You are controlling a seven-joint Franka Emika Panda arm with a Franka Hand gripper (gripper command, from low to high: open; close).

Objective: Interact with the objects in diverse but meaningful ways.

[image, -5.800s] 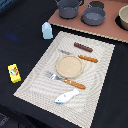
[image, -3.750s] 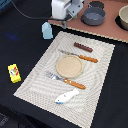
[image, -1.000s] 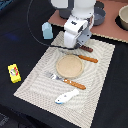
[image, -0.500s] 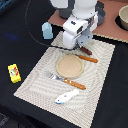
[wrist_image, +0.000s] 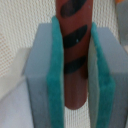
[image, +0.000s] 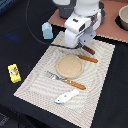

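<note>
From my remote station, I saw the brown toy sausage with dark grill stripes [wrist_image: 74, 50] lying on the woven cream placemat [image: 40, 80] near its far edge, between the gripper's [wrist_image: 75, 75] teal-padded fingers [wrist_image: 54, 75], which flanked one end of it closely; I could not tell whether they were already pressing it. I judged it light, rigid and smooth, so a grip across its width seemed right, though its round sides might slip.
</note>
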